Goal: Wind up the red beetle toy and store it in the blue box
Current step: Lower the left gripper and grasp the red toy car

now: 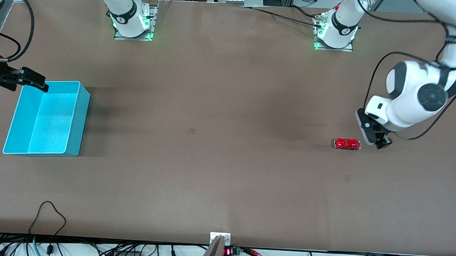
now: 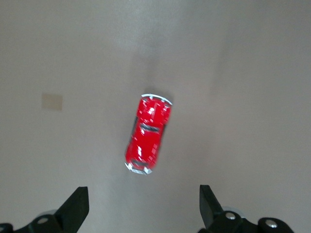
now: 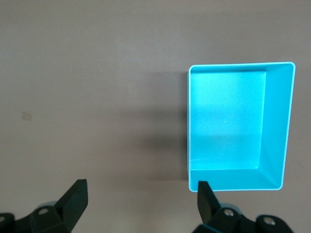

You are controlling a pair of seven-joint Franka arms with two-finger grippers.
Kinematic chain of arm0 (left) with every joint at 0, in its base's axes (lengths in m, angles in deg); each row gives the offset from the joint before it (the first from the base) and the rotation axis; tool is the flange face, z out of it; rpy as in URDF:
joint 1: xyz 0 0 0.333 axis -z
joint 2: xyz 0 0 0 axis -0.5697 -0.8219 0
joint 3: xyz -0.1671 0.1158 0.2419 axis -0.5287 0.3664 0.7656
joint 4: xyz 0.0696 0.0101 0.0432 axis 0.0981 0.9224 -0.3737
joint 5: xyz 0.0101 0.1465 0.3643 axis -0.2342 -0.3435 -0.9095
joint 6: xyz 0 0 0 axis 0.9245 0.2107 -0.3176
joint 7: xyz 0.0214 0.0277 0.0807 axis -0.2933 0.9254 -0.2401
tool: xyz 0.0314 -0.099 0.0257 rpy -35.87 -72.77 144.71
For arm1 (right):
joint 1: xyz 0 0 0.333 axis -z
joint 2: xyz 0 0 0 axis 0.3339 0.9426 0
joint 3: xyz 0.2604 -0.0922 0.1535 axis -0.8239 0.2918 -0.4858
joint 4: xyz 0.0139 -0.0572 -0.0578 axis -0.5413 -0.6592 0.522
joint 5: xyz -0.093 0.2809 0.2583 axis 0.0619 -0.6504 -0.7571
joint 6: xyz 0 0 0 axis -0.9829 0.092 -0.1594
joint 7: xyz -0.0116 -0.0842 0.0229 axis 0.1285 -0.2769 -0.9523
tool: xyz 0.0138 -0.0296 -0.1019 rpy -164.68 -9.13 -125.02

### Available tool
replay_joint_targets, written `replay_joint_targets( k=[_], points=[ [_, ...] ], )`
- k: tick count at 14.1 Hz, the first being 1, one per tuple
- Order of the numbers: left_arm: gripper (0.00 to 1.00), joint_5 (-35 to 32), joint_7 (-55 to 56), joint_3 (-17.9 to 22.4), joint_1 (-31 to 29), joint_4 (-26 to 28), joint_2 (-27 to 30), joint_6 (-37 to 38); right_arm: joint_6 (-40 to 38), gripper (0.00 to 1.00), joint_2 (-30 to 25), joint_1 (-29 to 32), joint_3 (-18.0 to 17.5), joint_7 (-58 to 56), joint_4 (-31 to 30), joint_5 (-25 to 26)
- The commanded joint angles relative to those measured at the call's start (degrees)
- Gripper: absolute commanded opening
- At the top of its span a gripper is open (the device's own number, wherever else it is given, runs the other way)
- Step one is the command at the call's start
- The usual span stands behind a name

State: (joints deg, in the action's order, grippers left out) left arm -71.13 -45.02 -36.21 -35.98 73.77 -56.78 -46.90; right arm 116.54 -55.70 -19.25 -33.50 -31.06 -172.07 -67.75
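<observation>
The red beetle toy (image 1: 347,144) stands on its wheels on the brown table toward the left arm's end. My left gripper (image 1: 382,143) hangs low beside it, open and empty. In the left wrist view the toy (image 2: 148,134) lies just ahead of the open left gripper (image 2: 142,208), not between the fingers. The blue box (image 1: 78,122) stands empty at the right arm's end. My right gripper (image 1: 34,80) hovers over the box's corner that lies farthest from the front camera, open and empty. In the right wrist view the box (image 3: 277,126) shows beside the open right gripper (image 3: 141,204).
Two small tape marks (image 1: 192,130) (image 1: 347,178) lie on the table. The arm bases (image 1: 133,22) (image 1: 335,31) stand along the edge farthest from the front camera. Cables and a metal fixture (image 1: 220,243) sit at the nearest edge.
</observation>
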Motion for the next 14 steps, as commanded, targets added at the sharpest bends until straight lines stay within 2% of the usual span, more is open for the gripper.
replay_joint_targets(
  k=[1, 6, 7, 8, 9, 10, 11, 12, 14],
  points=[
    [1.00, -0.9, -4.5, -0.4, -0.4, -1.0, -4.6, -5.7, 0.1, 1.00, -1.1, -0.2, 0.0, 0.9, -1.0, -0.8],
    [1.00, -0.8, -5.6, -0.5, -0.3, -0.2, -10.1, -7.8, 0.1, 1.00, -0.8, 0.0, 0.1, 0.2, -1.0, -0.8],
    [0.97, -0.8, -6.3, -0.5, -0.2, -0.1, -10.2, -9.2, 0.1, 1.00, -0.8, 0.0, 0.1, 0.2, -1.0, -0.8],
    [0.88, -0.8, -7.3, -0.5, -0.2, -0.2, -10.7, -9.4, 0.1, 1.00, -0.8, 0.0, 0.1, 0.2, -1.0, -0.8],
    [0.74, -0.8, -7.9, -0.5, 0.1, -0.2, -10.8, -9.4, 0.1, 1.00, -0.8, 0.0, 0.1, 0.2, -1.0, -0.8],
    [0.59, -0.8, -8.2, -0.5, 0.2, -0.2, -10.7, -9.4, 0.2, 1.00, -0.8, 0.0, 0.1, 0.2, -1.0, -0.8],
    [0.38, -0.8, -8.4, -0.5, 0.1, -0.2, -10.6, -9.2, 0.3, 1.00, -0.8, -0.1, 0.1, 0.2, -1.0, -0.8],
    [0.24, -0.8, -8.4, -0.5, -0.2, -0.2, -10.6, -9.2, 0.3, 1.00, -0.8, -0.2, 0.1, 0.2, -0.9, -0.8],
    [0.16, -0.8, -8.5, -0.5, -0.1, -0.2, -10.6, -9.2, 0.2, 1.00, -0.8, -0.2, 0.1, 0.2, -0.9, -0.8]
  ],
)
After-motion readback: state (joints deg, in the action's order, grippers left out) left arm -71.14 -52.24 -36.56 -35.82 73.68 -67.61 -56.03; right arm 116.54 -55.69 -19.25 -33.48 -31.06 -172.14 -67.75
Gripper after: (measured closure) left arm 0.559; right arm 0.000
